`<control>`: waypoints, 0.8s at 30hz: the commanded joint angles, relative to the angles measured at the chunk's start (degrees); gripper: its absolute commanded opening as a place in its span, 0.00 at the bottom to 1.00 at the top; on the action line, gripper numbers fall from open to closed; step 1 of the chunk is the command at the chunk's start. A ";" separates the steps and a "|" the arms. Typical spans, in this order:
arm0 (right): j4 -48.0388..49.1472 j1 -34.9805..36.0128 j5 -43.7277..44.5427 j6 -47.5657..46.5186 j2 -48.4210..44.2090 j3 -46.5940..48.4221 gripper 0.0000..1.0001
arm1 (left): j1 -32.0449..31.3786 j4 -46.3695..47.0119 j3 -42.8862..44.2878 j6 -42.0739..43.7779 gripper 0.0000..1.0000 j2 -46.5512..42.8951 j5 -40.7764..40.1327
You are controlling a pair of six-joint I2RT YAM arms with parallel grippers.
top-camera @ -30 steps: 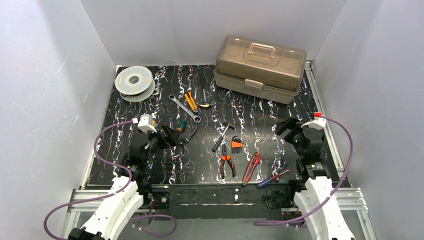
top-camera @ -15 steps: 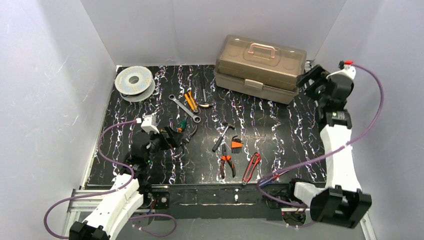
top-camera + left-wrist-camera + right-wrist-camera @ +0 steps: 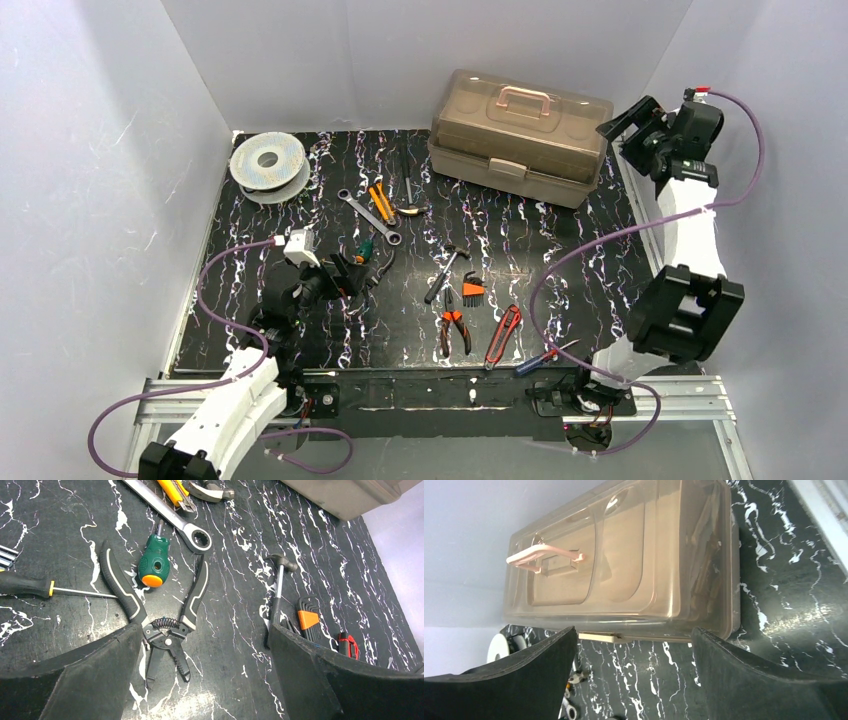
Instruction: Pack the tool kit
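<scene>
The tool kit [image 3: 520, 135] stands at the back right of the table with its smoky lid down; the pink handle [image 3: 544, 556] and beige latch [image 3: 596, 637] show in the right wrist view. My right gripper [image 3: 628, 122] hangs open in the air just off the box's right end, nothing between its fingers [image 3: 634, 637]. My left gripper [image 3: 345, 275] is open low over the table's left middle. Black-handled pliers [image 3: 165, 625] lie just ahead of its left finger, with a green screwdriver [image 3: 154, 565] beyond. Neither gripper touches anything.
Loose tools lie across the middle: a wrench [image 3: 368, 215], an orange knife [image 3: 381, 200], a hammer [image 3: 445, 270], a hex key set [image 3: 472, 288], red pliers [image 3: 453, 325], a red utility knife [image 3: 503, 333]. A grey wire spool [image 3: 268, 163] sits back left. White walls enclose three sides.
My right arm has swung up and back from the front right of the table to the tool kit's right end. The left arm has barely shifted. Both grippers stay open.
</scene>
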 commanded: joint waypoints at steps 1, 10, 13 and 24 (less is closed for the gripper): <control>2.74 -0.63 -5.50 2.95 6.52 5.85 0.90 | -0.13 1.21 -1.00 0.76 0.98 0.31 1.28; -0.26 0.20 -4.04 2.65 13.89 7.02 0.86 | -0.15 1.90 -1.10 0.54 0.98 0.72 1.87; -4.46 2.64 1.61 -0.41 13.46 5.15 0.85 | -0.16 2.14 -1.06 0.47 0.98 1.08 2.21; 3.42 14.03 9.76 1.38 -7.29 -26.86 0.81 | -0.14 1.52 -0.99 0.45 0.98 0.22 2.36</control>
